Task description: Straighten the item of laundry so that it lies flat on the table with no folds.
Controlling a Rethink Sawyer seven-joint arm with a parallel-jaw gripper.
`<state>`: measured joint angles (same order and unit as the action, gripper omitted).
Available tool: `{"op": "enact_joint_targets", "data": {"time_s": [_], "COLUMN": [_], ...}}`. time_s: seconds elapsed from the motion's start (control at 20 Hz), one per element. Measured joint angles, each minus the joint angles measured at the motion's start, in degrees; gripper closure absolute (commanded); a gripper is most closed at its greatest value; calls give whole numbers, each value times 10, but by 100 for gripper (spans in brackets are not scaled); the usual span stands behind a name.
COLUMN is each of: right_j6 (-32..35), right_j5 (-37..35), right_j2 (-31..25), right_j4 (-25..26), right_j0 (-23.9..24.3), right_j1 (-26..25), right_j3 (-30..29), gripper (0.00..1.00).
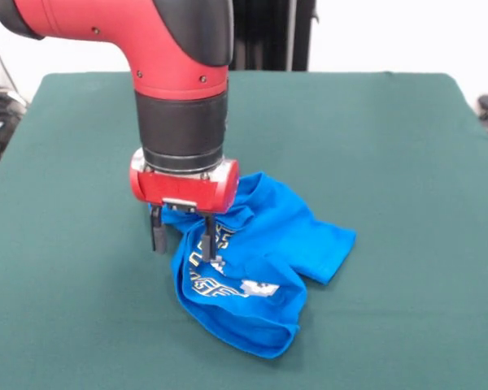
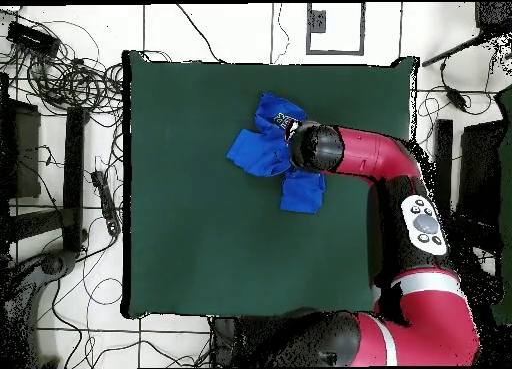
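The item of laundry (image 1: pixel 264 252) is a bright blue T-shirt, crumpled and folded over itself on the green table (image 1: pixel 374 146), with part of a white print showing near its front fold. My gripper (image 1: pixel 183 238) hangs straight down at the shirt's left edge, open. One fingertip (image 1: pixel 209 248) hovers above the cloth and the other (image 1: pixel 157 240) stands just off it, over bare felt. In the overhead view the shirt (image 2: pixel 262 150) lies bunched near the table's (image 2: pixel 200 235) middle, and the arm's wrist (image 2: pixel 315 147) hides the fingers.
Green felt stretches wide on every side of the shirt. Tangled cables (image 2: pixel 80 80) and dark stands lie on the floor to the left of the table in the overhead view. A black stand (image 1: pixel 268 32) rises behind the table's far edge.
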<state>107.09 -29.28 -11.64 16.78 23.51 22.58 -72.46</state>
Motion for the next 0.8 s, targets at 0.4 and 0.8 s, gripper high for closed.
{"op": "enact_joint_targets", "data": {"time_s": [0.4, 0.8], "right_j6": [0, 0], "right_j5": [-8, -8], "right_j2": [0, 0], "right_j4": [-7, -24], "right_j0": [-18, -45], "right_j1": [36, 55], "right_j3": [-15, -21], "gripper": [0, 0]}}
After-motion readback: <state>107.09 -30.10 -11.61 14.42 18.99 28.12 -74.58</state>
